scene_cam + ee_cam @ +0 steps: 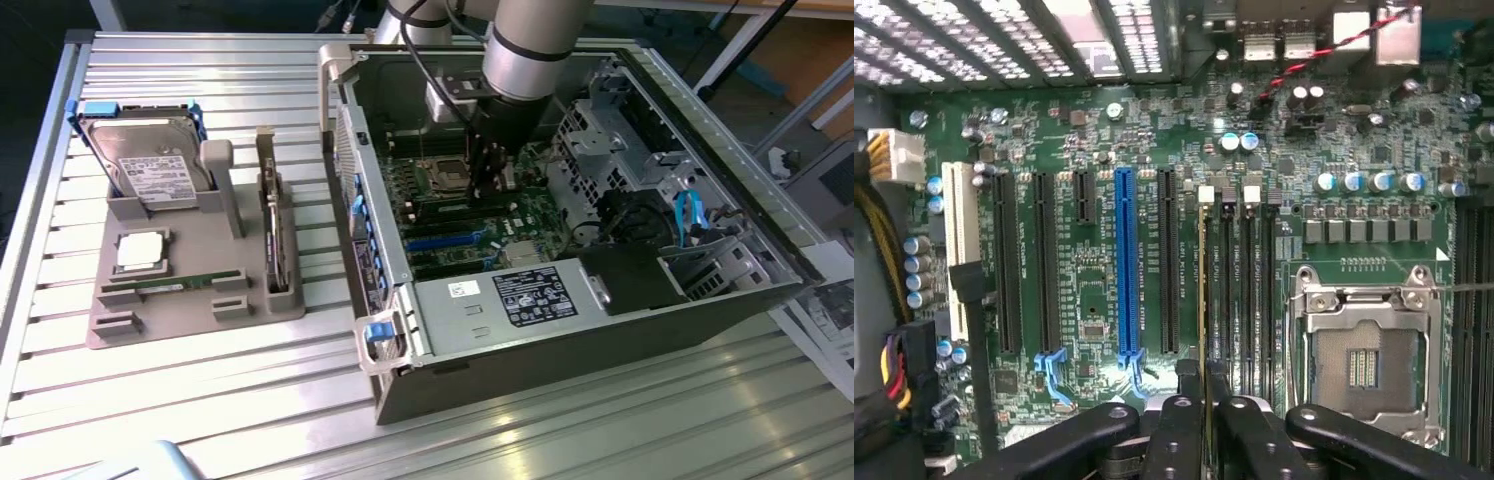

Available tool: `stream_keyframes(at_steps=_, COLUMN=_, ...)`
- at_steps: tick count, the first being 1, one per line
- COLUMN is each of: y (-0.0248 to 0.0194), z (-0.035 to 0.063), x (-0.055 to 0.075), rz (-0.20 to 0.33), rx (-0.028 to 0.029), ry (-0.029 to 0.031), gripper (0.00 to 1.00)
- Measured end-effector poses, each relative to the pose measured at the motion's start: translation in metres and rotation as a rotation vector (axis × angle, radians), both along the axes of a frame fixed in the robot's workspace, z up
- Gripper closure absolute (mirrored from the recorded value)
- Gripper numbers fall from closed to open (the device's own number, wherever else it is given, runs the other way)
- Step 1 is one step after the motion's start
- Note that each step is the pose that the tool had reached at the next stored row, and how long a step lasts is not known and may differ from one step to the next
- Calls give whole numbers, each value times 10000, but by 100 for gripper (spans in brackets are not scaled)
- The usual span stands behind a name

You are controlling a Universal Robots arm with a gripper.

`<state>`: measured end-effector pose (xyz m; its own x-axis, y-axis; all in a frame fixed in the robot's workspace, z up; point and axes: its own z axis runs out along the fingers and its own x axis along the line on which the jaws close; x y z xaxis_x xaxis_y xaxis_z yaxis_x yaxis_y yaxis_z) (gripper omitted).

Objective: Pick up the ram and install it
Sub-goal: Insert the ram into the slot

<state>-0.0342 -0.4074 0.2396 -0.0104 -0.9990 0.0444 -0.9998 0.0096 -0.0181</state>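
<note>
The ram [1203, 300] is a thin green stick seen edge-on in the wrist view. My gripper [1206, 425] is shut on it, its black fingers [1174, 435] pressing both sides. The ram stands upright along the outermost memory slot, beside three black memory slots [1249, 290]. I cannot tell whether it is seated. In the exterior view my gripper [489, 172] reaches down inside the open computer case [400, 390], just above the motherboard [534, 215]. Another green stick [174, 284] lies in the grey tray [200, 310].
The open processor socket [1369, 360] lies beside the memory slots, with a blue expansion slot [1124, 260] and black ones on the other side. The tray also holds a hard drive [147, 150], a silver processor chip [140, 250] and an upright expansion card [274, 230].
</note>
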Motion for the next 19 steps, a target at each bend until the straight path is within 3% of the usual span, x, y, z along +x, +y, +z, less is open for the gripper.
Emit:
stream_keyframes(at_steps=3, y=35, z=-23, x=11, rz=-135, rx=0, ry=-1, gripper=87)
stream_keyframes(at_steps=19, y=35, z=-35, x=10, rz=-102, rx=-4, ry=0, gripper=87)
